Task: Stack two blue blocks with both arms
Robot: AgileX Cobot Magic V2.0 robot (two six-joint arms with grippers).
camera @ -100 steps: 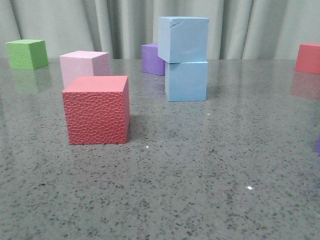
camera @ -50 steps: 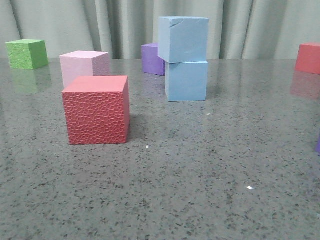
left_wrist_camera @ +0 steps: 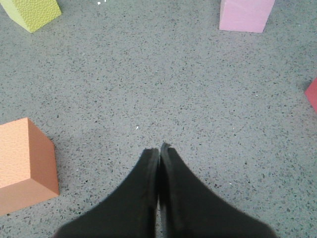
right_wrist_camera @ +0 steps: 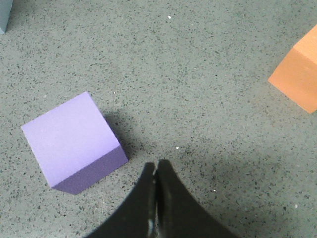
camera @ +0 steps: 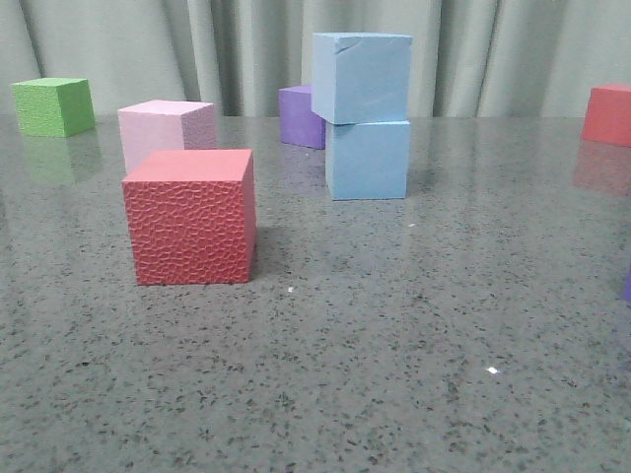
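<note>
Our left claw and right claw are pressed together, empty. The upper blue block sits skewed on the lower blue block, away from both; a bump could topple it.

The two blue blocks, upper and lower, look like matt, smooth foam. The red cube near the tabletop's left edge has a rough, pebbled skin. The tabletop is speckled grey stone, polished and slightly glossy, showing faint reflections. Both grippers look like matt black plastic.
</note>
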